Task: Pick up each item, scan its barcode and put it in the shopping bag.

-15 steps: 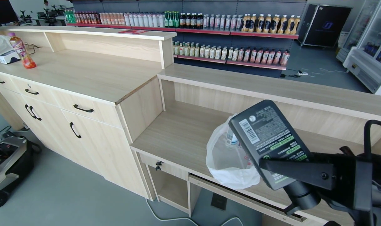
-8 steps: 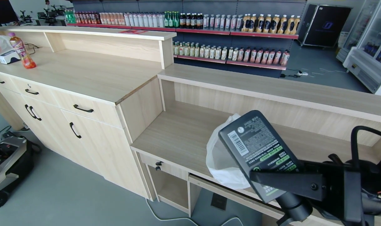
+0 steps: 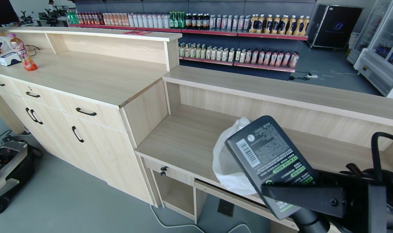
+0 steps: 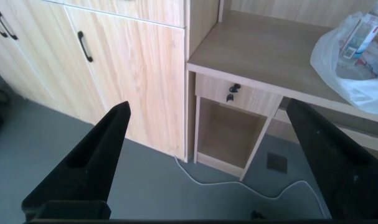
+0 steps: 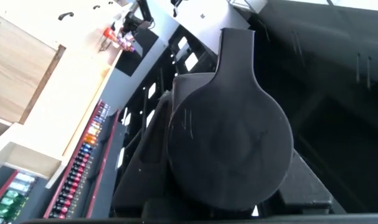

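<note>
The right hand (image 3: pixel 300 197) is clamped on a black object (image 3: pixel 267 155), which it holds up in the air with the printed side and the barcode (image 3: pixel 248 157) facing upward. The white shopping bag (image 3: pixel 225 165) stands on the lower counter (image 3: pixel 183 136), just beyond and below this hand, partly hidden behind the object. The bag is not empty: a clear bottle (image 4: pixel 357 34) and some other packed goods lie in it, so I judge that part of the items are already done.

The left hand (image 4: pixel 207 162) hangs low in front of the counter, its fingers wide apart and nothing between them.

Whether the black object is something already scanned, the pictures do not tell. It is near the bag. Well apart from both hands, an orange drink bottle (image 3: pixel 22 51) stands on the higher counter beside a small white device (image 3: pixel 8 59). This bottle is, I think, left to pick up, scan and bag.
</note>
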Motion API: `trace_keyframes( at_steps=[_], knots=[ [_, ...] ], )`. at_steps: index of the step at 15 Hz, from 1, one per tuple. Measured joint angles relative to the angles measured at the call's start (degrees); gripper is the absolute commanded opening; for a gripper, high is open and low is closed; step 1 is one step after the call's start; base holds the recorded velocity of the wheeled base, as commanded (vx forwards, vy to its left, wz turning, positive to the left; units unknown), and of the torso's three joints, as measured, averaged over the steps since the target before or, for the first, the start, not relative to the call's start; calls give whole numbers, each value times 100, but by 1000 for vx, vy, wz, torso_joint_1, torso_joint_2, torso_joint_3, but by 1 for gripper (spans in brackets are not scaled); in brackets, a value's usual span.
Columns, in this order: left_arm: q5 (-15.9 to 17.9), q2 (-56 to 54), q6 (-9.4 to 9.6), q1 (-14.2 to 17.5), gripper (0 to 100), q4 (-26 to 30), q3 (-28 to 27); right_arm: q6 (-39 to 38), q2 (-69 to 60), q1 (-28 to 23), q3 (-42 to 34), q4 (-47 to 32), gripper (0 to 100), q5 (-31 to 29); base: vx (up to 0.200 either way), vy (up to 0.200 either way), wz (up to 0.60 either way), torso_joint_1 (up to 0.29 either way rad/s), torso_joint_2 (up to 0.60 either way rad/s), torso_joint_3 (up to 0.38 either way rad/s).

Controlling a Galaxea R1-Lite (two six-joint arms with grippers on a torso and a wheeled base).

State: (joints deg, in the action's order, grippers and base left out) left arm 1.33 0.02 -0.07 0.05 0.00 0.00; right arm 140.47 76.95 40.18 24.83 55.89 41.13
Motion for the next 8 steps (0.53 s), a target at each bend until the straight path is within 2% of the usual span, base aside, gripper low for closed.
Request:
trace_keyframes(
  at_steps=[8],
  knots=[
    [-2, 0, 0, 0, 100, 0, 0, 2, -228, -7, -44, -50, 0, -2, 0, 0, 0, 0, 0, 0]
  ],
)
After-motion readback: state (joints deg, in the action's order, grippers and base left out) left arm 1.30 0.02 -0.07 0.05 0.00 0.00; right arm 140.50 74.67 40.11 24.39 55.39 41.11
